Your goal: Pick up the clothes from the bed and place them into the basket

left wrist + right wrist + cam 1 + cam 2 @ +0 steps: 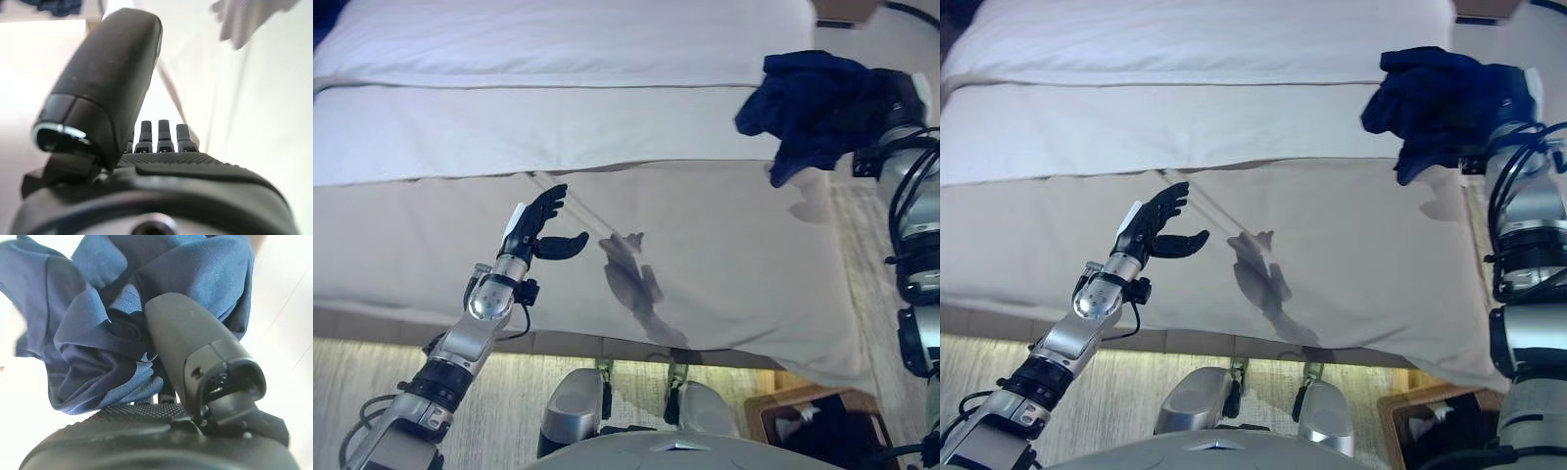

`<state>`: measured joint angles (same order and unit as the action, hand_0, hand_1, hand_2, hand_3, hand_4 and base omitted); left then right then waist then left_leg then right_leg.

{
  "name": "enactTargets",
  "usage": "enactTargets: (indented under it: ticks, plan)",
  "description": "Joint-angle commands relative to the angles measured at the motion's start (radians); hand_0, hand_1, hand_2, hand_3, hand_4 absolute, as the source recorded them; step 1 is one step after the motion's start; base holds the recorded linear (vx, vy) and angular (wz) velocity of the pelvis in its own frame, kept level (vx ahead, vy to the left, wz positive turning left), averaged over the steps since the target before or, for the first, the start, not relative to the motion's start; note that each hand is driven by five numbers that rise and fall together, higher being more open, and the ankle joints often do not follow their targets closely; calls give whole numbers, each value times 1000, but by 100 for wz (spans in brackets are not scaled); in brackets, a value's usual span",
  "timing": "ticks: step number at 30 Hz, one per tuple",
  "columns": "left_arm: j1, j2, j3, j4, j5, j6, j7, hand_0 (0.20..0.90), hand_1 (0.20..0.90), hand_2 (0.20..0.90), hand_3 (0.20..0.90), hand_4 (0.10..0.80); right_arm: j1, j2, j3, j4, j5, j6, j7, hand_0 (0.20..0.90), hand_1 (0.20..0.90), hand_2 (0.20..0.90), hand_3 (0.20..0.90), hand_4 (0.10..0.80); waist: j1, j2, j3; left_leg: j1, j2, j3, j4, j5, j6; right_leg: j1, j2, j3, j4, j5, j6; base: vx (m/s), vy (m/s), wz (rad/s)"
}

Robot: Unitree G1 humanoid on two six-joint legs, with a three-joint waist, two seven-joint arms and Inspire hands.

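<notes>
A dark blue garment (808,108) hangs bunched from my right hand (1508,93), held above the bed's right edge. In the right wrist view my thumb (188,342) presses into the blue cloth (98,328), so the hand is shut on it. My left hand (540,227) is open and empty, raised over the beige bedspread (724,264) near the bed's front middle; its straight fingers (161,133) show in the left wrist view. A wooden-framed basket (783,406) with dark contents stands on the floor at the lower right.
The bed has a white sheet (558,39) at the back and a light band (509,127) across the middle. Pale wood floor (372,382) runs along the bed's front edge and on its right side.
</notes>
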<state>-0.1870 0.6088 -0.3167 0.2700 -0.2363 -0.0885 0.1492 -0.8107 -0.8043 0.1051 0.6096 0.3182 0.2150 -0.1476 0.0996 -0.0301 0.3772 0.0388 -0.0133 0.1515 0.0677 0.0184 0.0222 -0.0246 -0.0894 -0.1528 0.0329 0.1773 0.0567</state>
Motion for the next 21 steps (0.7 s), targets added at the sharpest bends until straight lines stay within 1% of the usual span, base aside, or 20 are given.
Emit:
enactTargets:
  ticks: [1, 2, 3, 5, 7, 9, 13, 14, 15, 17, 21]
  plan:
    - [31, 7, 63, -33, 5, -64, 44, 900, 900, 900, 900, 800, 91, -60, 0, -35, 42, -134, -31, 300, 300, 300, 200, 100, -9, 19, -187, -19, 32, 34, -32, -75, 4, -10, -114, -123, 188, -83, 65, -286, -31, -120]
    - [26, 9, 61, -27, 4, -67, 49, 900, 900, 900, 900, 800, 97, -55, -4, -30, 44, -144, -22, 300, 300, 300, 200, 100, -7, 18, -190, -23, 40, 48, -34, -72, 1, 6, -117, -137, 185, -99, 61, -292, -98, -118]
    - [14, 8, 59, 8, 2, -79, 49, 900, 900, 900, 900, 800, 101, -47, -1, 5, 49, -177, 1, 300, 300, 300, 200, 100, -1, 11, -200, -32, 54, 71, -30, -64, -12, 59, -109, -170, 109, -141, 52, -231, -115, -90]
    - [0, -9, 44, 54, 9, -81, 51, 900, 900, 900, 900, 800, 104, -38, 13, 25, 52, -184, 0, 300, 300, 300, 200, 100, -12, 3, -209, -27, 65, 76, -34, -63, -22, 68, -88, -163, 42, -157, 57, -121, -137, -107]
    - [-22, -39, 28, 122, 21, -71, 50, 900, 900, 900, 900, 800, 109, -40, 26, 50, 49, -180, 8, 300, 300, 300, 200, 100, -32, -6, -220, -7, 76, 79, -52, -57, -33, 70, -68, -140, 2, -158, 55, -20, -119, -108]
    - [-24, -83, 17, 191, 39, -73, 54, 900, 900, 900, 900, 800, 135, -47, 18, 52, 48, -159, 32, 300, 300, 300, 200, 100, -58, -10, -231, 10, 80, 72, -61, -57, -42, 73, -46, -100, -17, -165, 43, 14, -72, -67]
    - [7, -126, 23, 272, 62, -81, 79, 900, 900, 900, 900, 800, 204, -16, 1, 67, 45, -159, 65, 300, 300, 300, 200, 100, -76, -12, -232, 21, 44, -20, -34, -92, -31, 67, -15, -1, -9, -177, 24, 34, -40, -73]
    - [15, -133, 30, 287, 67, -86, 79, 900, 900, 900, 900, 800, 229, -3, -2, 66, 38, -162, 56, 300, 300, 300, 200, 100, -82, -13, -234, 24, 41, -27, -32, -95, -30, 65, -8, 18, -12, -176, 20, 41, -63, -101]
    - [25, -142, 33, 305, 74, -89, 72, 900, 900, 900, 900, 800, 271, 12, -17, 61, 39, -163, 34, 300, 300, 300, 200, 100, -92, -13, -235, 32, 46, -16, -30, -99, -31, 71, -4, 25, -17, -177, 17, 28, -76, -92]
    - [34, -157, 37, 347, 67, -89, 46, 900, 900, 900, 900, 800, 335, 35, -51, 50, 28, -162, 4, 300, 300, 300, 200, 100, -108, -12, -237, 45, 54, 1, -36, -99, -33, 78, -4, 23, -23, -173, 20, 40, -75, -57]
    - [42, -168, 47, 379, 79, -94, 32, 900, 900, 900, 900, 800, 378, 37, -90, 43, 20, -142, -11, 300, 300, 300, 200, 100, -127, -5, -239, 65, 55, 12, -60, -96, -35, 78, -3, 29, -27, -168, 27, 42, -50, -21]
